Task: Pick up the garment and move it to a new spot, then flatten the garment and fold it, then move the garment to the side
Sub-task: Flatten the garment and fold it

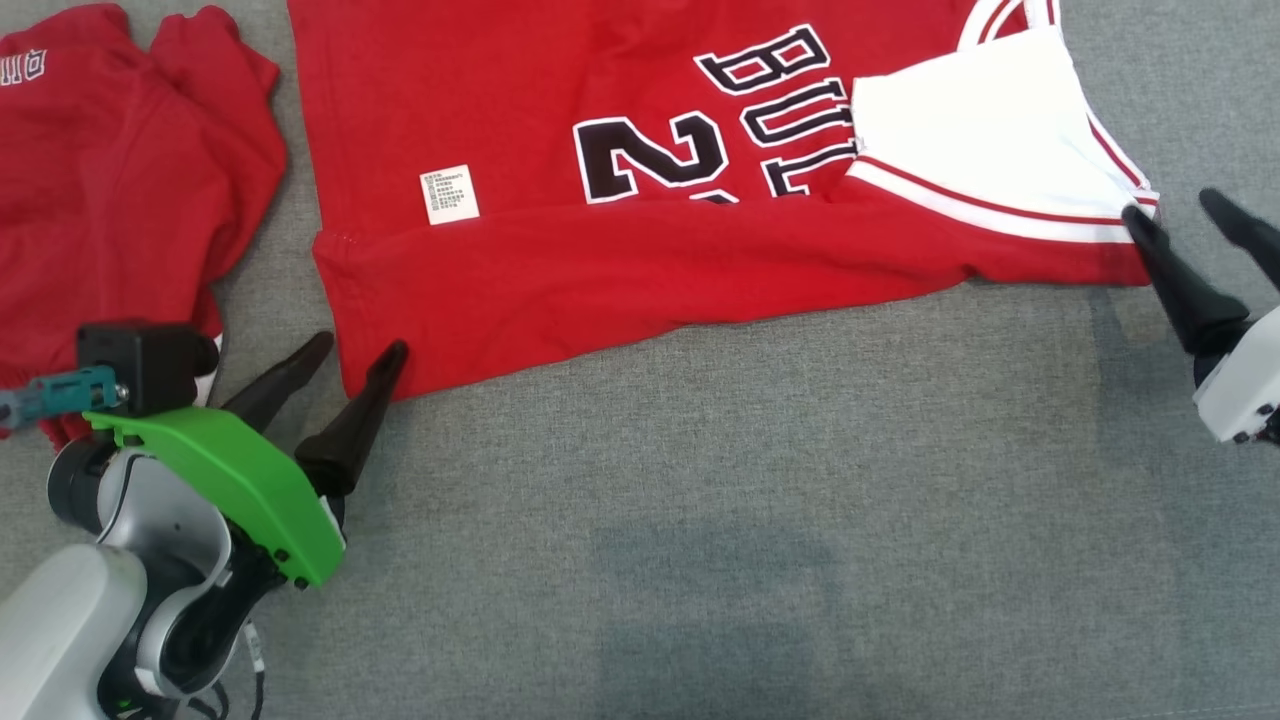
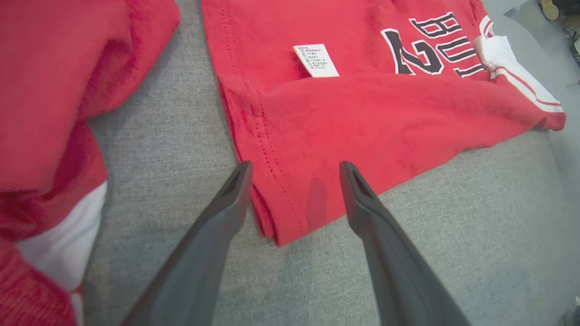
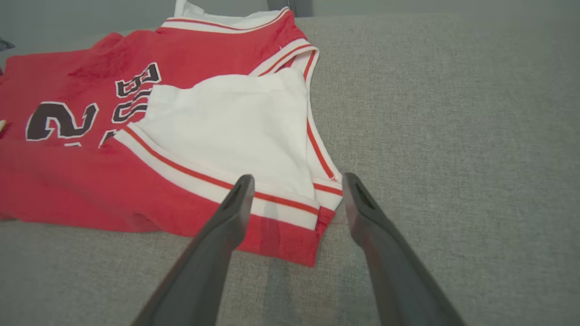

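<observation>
Spread wide, the left pincer [image 1: 358,345] straddles the near hem corner of the red jersey [image 1: 560,260], which lies across the grey table [image 1: 700,500]; the right pincer [image 1: 1172,205], equally spread, flanks the armhole corner, seemingly just touching it. For a clean fold, pinch both corners at equal depth and carry them over together.

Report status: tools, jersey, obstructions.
Left tool open at jersey hem corner. Right tool open at armhole corner. Jersey ungripped, near edge folded over. Second red garment lies left, apart.
</observation>
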Robot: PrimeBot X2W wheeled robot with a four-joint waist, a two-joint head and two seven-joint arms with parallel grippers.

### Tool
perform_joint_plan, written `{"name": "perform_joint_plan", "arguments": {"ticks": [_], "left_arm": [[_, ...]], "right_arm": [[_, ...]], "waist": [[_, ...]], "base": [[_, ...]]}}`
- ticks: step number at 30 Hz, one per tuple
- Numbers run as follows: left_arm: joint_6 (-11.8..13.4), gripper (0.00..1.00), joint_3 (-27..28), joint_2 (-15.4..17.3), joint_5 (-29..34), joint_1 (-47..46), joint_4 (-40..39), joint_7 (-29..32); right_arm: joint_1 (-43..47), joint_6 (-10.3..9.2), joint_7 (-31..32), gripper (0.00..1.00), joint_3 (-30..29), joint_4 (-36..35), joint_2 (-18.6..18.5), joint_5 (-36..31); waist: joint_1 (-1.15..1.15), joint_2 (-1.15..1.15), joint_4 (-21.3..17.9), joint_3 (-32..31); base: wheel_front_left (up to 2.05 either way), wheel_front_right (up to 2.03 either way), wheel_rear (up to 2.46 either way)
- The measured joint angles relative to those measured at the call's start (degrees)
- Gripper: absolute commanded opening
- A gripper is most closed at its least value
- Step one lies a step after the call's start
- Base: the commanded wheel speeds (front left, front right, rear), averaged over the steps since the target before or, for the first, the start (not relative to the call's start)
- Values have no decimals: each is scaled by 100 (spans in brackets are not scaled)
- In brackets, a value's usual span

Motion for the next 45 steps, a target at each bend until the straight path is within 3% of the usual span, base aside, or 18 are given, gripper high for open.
{"name": "perform_joint_plan", "arguments": {"ticks": [5,19,20,21,22,24,29,35,40,45], "left_arm": [[169,100,-27,326,166,87,-103,145],[186,100,-234,346,198,-67,229,514],[168,82,-249,327,198,-96,264,531],[127,28,-257,307,178,-126,296,563],[71,0,-274,292,129,-161,338,586],[-63,0,-311,271,66,-218,383,668],[-290,0,-388,216,-192,-249,389,899],[-386,0,-400,354,-548,-112,169,1193],[-461,0,-224,937,-1044,385,-387,1504],[-412,0,-116,1230,-1296,960,-800,1410]], "right_arm": [[129,0,388,100,105,-77,7,-503],[-214,8,984,100,189,310,261,-915],[-270,8,1046,100,189,378,285,-902],[-311,8,1123,100,187,445,301,-864],[-362,7,1212,100,197,492,310,-817],[-443,7,1327,0,186,588,369,-656],[-522,4,1611,0,120,615,425,-231],[-352,4,2024,0,-121,348,335,112],[627,4,2822,0,-720,-327,113,614],[1565,5,3361,0,-1270,-840,101,896]], "waist": [[0,0,-27,106],[0,0,6,271],[0,0,11,268],[0,0,16,262],[0,0,20,252],[0,0,28,223],[0,0,52,78],[0,0,43,-158],[0,0,11,-545],[0,0,-46,-725]], "base": [[0,0,0],[0,0,0],[0,0,0],[0,0,0],[0,0,0],[0,0,0],[0,0,0],[0,0,0],[0,0,0],[0,0,0]]}}
